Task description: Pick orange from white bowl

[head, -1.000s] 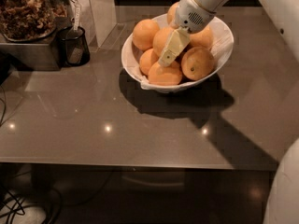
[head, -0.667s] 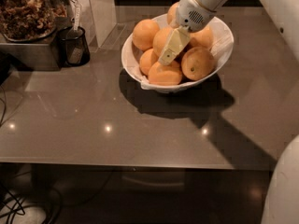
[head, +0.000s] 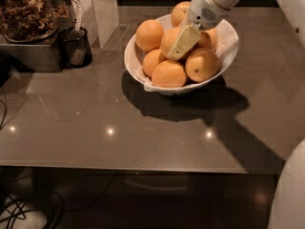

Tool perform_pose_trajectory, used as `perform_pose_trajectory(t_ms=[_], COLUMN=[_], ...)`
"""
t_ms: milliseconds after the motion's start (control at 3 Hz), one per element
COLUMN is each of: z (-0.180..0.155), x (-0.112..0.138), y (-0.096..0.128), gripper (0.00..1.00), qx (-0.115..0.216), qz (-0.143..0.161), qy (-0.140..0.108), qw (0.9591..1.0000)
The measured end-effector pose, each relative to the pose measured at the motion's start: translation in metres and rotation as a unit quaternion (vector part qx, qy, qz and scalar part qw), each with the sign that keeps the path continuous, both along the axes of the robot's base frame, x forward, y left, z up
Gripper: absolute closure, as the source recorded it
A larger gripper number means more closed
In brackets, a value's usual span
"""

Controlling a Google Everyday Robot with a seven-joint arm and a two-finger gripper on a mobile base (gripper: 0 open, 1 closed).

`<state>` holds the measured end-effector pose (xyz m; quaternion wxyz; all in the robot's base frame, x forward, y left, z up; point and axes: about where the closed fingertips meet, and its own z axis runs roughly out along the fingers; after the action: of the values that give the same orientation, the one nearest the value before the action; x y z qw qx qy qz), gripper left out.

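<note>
The white bowl (head: 228,50) stands on the grey counter at the back middle, piled with several oranges. My gripper (head: 182,42) reaches down from the upper right into the bowl and rests against the plain-skinned orange (head: 167,38) at the middle of the pile. Another orange (head: 149,34) lies at the left of it, one (head: 168,74) at the front, and one with a dark stem dot (head: 202,64) at the front right. The white arm hides part of the bowl's back.
A small dark cup (head: 75,46) holding a utensil stands at the left, beside a clear jar of brown dried food (head: 26,13) on a metal base. A white pillar (head: 102,8) stands behind. The grey counter (head: 119,128) stretches toward me, and cables hang below it at the left.
</note>
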<state>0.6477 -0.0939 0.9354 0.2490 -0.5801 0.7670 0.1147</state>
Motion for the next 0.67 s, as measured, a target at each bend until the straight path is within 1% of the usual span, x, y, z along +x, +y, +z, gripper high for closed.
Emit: perform_pose_trajectory(t_ms=[333, 667], z=[0.001, 0.025], x=[0.0, -0.019], y=[0.002, 0.001], gripper=[1.0, 1.0], qx=[0.0, 0.025], qz=[0.0, 0.002], qy=[0.0, -0.029], qw=[1.0, 0.9993])
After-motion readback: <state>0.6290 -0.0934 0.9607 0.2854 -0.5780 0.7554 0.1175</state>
